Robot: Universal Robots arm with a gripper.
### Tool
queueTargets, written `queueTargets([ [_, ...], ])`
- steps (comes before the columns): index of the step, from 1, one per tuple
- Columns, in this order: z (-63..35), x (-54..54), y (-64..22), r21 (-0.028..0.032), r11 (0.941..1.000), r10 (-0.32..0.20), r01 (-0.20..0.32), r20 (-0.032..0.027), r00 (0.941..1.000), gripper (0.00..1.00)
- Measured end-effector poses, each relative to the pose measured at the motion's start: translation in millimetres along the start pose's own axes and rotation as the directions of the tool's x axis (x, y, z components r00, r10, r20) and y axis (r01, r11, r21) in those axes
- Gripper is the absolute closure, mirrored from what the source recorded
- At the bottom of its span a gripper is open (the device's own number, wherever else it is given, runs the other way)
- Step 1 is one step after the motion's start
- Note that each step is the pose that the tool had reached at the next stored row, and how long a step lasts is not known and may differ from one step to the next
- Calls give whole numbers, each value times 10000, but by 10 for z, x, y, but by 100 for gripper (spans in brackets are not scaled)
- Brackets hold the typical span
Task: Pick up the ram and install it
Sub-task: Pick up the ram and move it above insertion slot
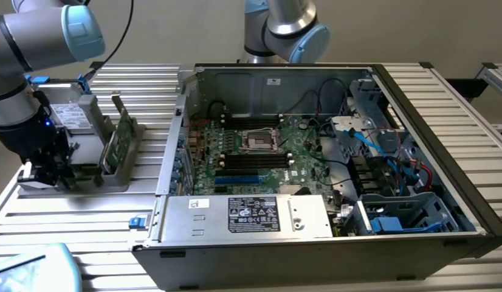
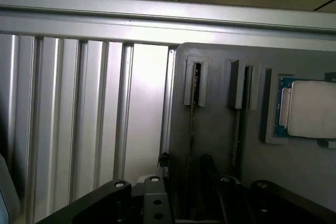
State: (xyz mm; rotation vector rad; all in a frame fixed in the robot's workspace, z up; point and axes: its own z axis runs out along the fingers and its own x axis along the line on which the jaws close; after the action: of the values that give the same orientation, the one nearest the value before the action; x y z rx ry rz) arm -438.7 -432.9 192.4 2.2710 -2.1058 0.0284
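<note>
At the exterior view's left we see the hand (image 1: 50, 177) low over a grey holder (image 1: 131, 159), its fingers apart and gripping nothing. Just beside it the ram (image 1: 115, 143), a thin dark-green stick, stands on edge in that holder, outside the computer case (image 1: 316, 261). Farther right, the case lies open. A white-and-black sticker (image 1: 253, 214) on its silver power supply (image 1: 186, 222) carries print too small for us to read. Everything rests on a ribbed aluminium surface (image 1: 81, 213), with a plain beige wall (image 1: 178, 30) behind.
</note>
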Motion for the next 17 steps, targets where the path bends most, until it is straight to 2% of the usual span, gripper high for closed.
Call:
queueTargets([
  [2, 0, 0, 0, -1, 10000, 1, -1, 0, 10000, 65],
  [3, 0, 0, 0, 0, 10000, 0, 0, 0, 10000, 72],
  [4, 0, 0, 0, 0, 10000, 0, 0, 1, 10000, 72],
  [6, 0, 0, 0, 0, 10000, 0, 0, 0, 10000, 84],
  [17, 0, 0, 0, 0, 10000, 0, 0, 0, 10000, 86],
])
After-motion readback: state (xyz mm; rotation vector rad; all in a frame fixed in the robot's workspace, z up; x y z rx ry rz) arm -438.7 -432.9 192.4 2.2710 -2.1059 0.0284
